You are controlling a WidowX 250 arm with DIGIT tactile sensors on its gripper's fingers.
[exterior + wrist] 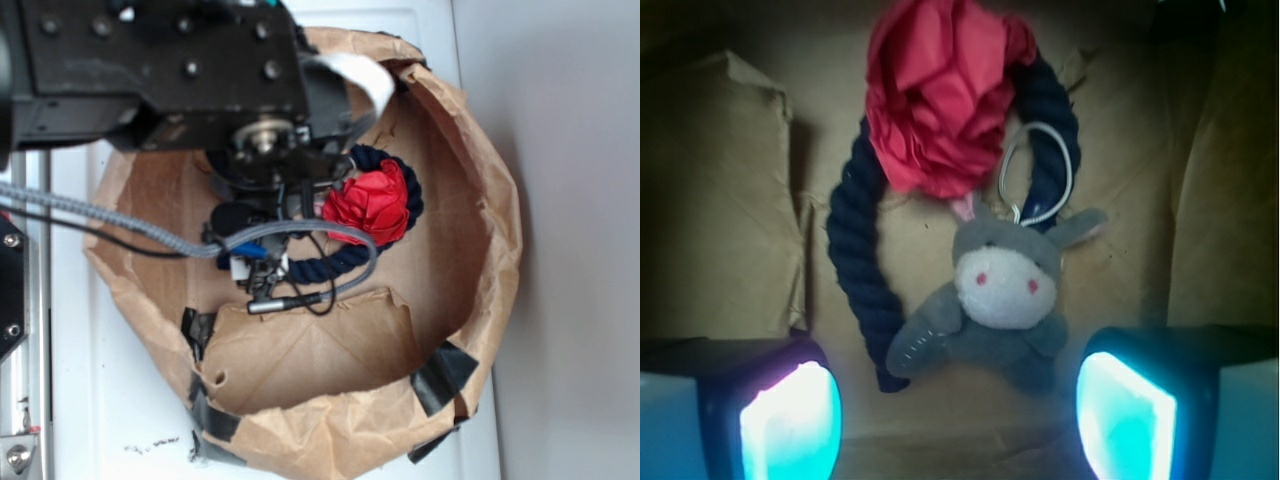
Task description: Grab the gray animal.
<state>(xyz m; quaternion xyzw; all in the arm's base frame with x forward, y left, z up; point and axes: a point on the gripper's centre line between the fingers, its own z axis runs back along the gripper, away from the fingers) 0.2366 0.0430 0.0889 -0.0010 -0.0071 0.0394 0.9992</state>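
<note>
The gray animal [1000,305], a small plush with a cream face and red dot cheeks, lies on the brown paper floor in the wrist view, just ahead of and between my fingers. My gripper [958,425] is open, its glowing pads [790,425] wide apart with nothing between them. A dark navy rope ring [855,265] curves past the animal's left side, touching its arm. A red fabric ball [940,95] rests on the ring beyond the animal's head. In the exterior view the arm hides the animal; the gripper [262,235] is down inside the bag.
Everything sits in a cut-down brown paper bag [480,200] with taped, raised walls. A folded paper flap [310,345] rises at the front. The red fabric ball [370,203] and navy rope ring [320,265] lie beside the arm. A thin white cord loop [1040,170] lies behind the animal.
</note>
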